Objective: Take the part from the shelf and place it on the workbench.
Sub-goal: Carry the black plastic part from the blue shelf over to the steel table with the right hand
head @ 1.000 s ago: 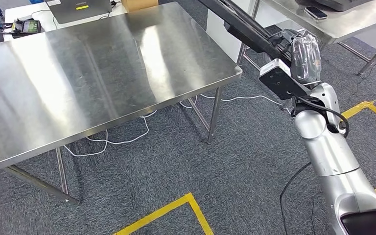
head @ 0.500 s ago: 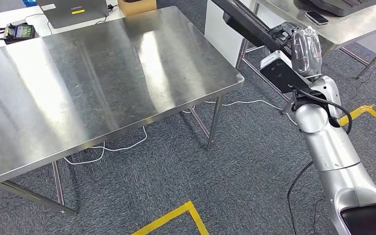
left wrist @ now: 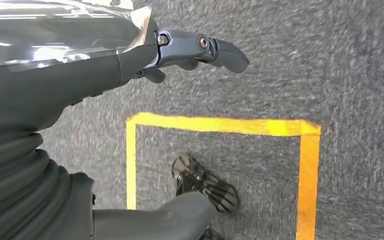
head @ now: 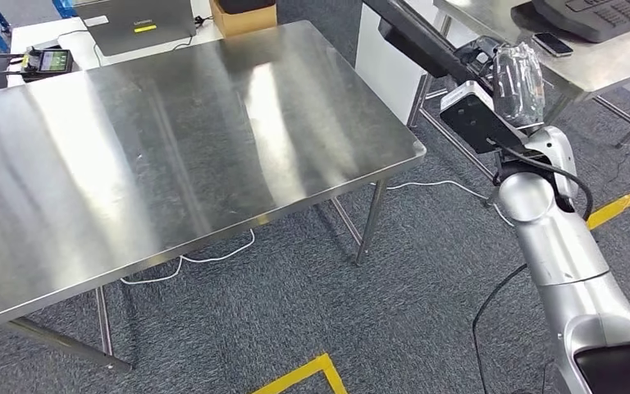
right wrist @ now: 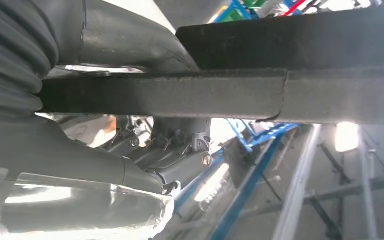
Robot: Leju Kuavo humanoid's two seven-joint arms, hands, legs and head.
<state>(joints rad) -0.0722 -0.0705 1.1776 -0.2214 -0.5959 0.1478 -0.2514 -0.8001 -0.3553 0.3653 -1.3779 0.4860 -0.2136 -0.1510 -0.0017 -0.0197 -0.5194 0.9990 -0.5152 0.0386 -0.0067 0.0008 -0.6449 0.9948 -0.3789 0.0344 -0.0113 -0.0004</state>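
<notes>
My right hand [head: 515, 80], covered in clear plastic, grips a long black bar-shaped part [head: 414, 34] that runs up and to the left from it, held in the air beyond the workbench's right end. The right wrist view has the part [right wrist: 290, 95] crossing just in front of my dark fingers [right wrist: 180, 152]. The workbench [head: 172, 139] is a bare steel table that takes up the left and middle of the head view. My left hand [left wrist: 130, 100] hangs over the grey carpet with its fingers [left wrist: 205, 47] and thumb apart, holding nothing.
A second steel table [head: 500, 18] at the back right carries a phone [head: 552, 43] and a dark keyboard [head: 603, 15]. A laptop [head: 135, 15] and a cardboard box [head: 244, 12] sit behind the workbench. White cable [head: 213, 253] and yellow tape lines [head: 623, 205] lie on the carpet.
The whole picture has shifted, so the camera has moved: the workbench now sits further right and lower in the head view. My right hand still grips the black part.
</notes>
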